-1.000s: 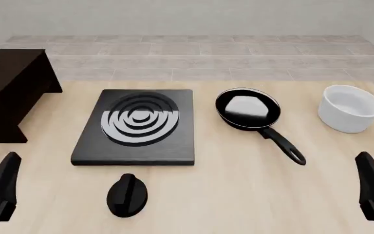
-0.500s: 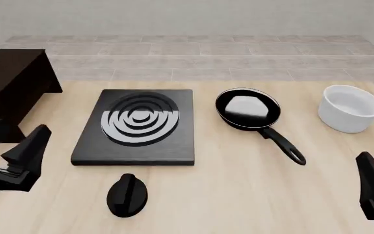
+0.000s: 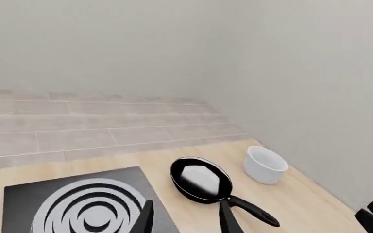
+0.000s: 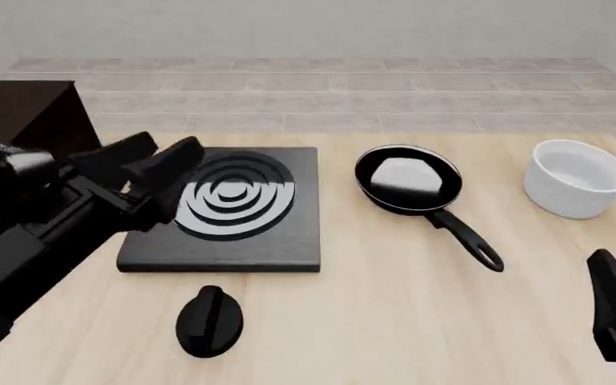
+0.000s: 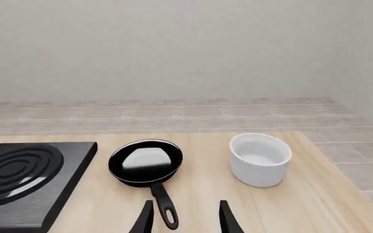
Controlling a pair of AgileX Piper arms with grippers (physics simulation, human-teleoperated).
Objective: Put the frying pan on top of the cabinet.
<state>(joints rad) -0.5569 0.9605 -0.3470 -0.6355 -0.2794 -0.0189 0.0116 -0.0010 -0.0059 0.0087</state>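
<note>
The frying pan (image 4: 407,179), glossy black and round with a mirror-bright inside, sits on the pale wood-grain desk (image 4: 394,321), well ahead of my right fingers (image 5: 185,216) and off to the right of my left fingers (image 4: 164,164). Its thin handle ends in a loop pointing toward my right side. Both pairs of fingers stand apart, holding nothing. My left fingers hang over the flat black stove plate (image 4: 276,241) with silver rings. The boxy dark brown cabinet (image 4: 19,120) stands behind my left arm. Bare desk surrounds the pan.

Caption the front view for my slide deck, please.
Left tool open above the stove plate; frying pan untouched beside a white bowl.
</note>
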